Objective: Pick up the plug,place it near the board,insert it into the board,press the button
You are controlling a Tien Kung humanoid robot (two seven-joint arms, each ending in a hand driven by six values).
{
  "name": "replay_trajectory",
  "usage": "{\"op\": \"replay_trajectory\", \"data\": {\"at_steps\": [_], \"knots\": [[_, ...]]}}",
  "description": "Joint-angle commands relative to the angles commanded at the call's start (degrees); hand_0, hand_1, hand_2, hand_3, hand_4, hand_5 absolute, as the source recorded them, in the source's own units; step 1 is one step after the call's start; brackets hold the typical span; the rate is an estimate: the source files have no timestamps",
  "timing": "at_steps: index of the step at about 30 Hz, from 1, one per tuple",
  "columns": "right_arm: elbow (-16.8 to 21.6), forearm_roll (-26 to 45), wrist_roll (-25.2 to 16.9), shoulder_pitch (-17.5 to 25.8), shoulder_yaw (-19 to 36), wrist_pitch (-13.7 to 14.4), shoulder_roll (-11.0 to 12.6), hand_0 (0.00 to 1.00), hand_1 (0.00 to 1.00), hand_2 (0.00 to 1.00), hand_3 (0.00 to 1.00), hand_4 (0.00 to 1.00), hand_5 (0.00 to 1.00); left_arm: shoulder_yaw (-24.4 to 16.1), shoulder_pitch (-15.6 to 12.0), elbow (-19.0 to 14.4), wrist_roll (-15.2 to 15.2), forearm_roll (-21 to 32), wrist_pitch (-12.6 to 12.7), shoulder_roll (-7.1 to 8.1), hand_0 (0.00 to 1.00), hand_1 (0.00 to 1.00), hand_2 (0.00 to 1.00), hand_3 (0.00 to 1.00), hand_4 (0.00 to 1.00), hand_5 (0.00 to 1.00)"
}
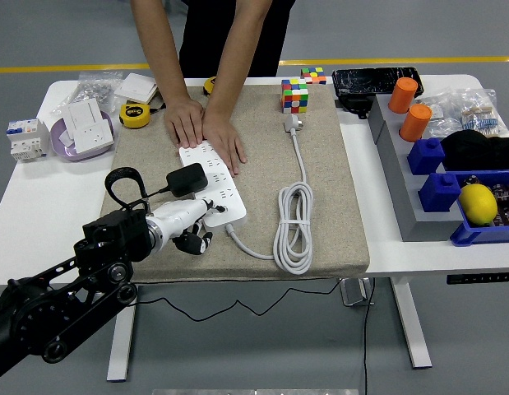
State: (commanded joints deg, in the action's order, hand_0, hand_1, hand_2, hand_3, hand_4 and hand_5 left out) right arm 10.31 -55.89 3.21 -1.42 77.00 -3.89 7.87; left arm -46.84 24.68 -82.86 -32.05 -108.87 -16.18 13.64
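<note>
Plug: black adapter, rigid and light, lay over the white board's left edge.
Left robot hand: fingers curled beside the plug; actual hold unclear.
Best hold: its flat sides.

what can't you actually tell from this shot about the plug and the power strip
Head view only:
- Whether the black plug is seated in the power strip: its prongs face away from the camera.
- The strip's far end: covered by the person's hands.
- The strip's button: not identifiable.
- The left hand finger contact: partly hidden under the hand.
</note>
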Motion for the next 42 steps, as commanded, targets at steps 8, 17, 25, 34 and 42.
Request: {"op": "replay_trajectory", "data": {"at_steps": [8,17,25,34,42], "knots": [[0.0,0.0,0.0,0.0,0.1,0.1,-0.1,0.844,0.740,0.723,0.747,0.998,0.736,-9.7,-3.5,-5.3,6.0,3.4,1.6,-1.50,0.201,0.113,0.209,0.736,0.456,0.002],[0.0,0.2,-0.1,-0.1,0.1,0.1,-0.3,0.843,0.740,0.723,0.746,0.998,0.737,-21.0,-5.7,-1.5,23.2,24.5,9.9,-4.95,0.361,0.463,0.518,0.662,0.813,0.203],[0.0,0.1,0.0,0.0,0.2,0.2,-0.4,0.843,0.740,0.723,0.746,0.998,0.736,-26.8,-7.8,1.7,31.3,44.6,15.1,-6.72,0.998,0.998,0.998,0.998,0.998,0.375],[0.0,0.2,0.0,-0.1,0.3,0.1,-0.4,0.844,0.740,0.722,0.746,0.998,0.735,-26.8,-8.6,2.0,29.4,54.1,17.3,-5.29,0.998,0.998,0.979,0.998,0.998,0.393],[0.0,0.1,0.0,-0.2,0.3,0.2,-0.4,0.842,0.740,0.722,0.746,0.998,0.732,-16.3,-6.2,-1.6,24.1,34.0,19.4,0.68,0.162,0.081,0.162,0.747,0.490,0.033]]}}
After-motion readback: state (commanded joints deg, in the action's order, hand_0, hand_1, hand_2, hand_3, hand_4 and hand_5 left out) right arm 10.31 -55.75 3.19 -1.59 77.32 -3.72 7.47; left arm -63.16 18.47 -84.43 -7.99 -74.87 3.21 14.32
